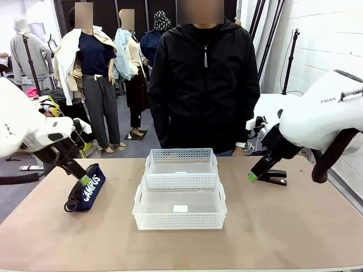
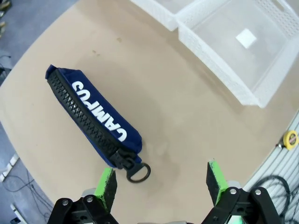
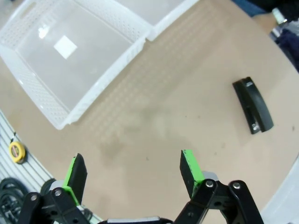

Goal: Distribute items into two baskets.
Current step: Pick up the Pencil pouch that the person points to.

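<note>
I judge this to be the approach before the first pick, since nothing lies in either white perforated plastic basket. The near basket point(image 1: 170, 222) and the far basket point(image 1: 181, 153) sit touching, one behind the other, at the middle of the tan worktop point(image 1: 283, 226).

The soft navy-blue fabric pouch with white "CAMPUS" lettering point(image 2: 93, 114) lies on the worktop well left of the near basket. My left gripper point(image 2: 161, 175) hangs close over its zip-pull end with the fingers spread wide and nothing held. In the left wrist view the pouch lies mostly off to one side of the fingers, not between them. I can't tell whether a pad touches the fabric.

The black desk stapler point(image 3: 253, 106) lies on the right of the worktop, level with the far basket and apart from it. My right gripper point(image 3: 131, 161) is also wide open and empty, just left of the stapler in the front view. In the right wrist view the stapler is off to one side of the fingers.

Next, I think each gripper must centre over its item, straddle the narrow width, descend and close. The pouch will likely squash under the pads, so it needs a deep, central bite. A person in a black jacket point(image 1: 204, 85) stands at the far side.
</note>
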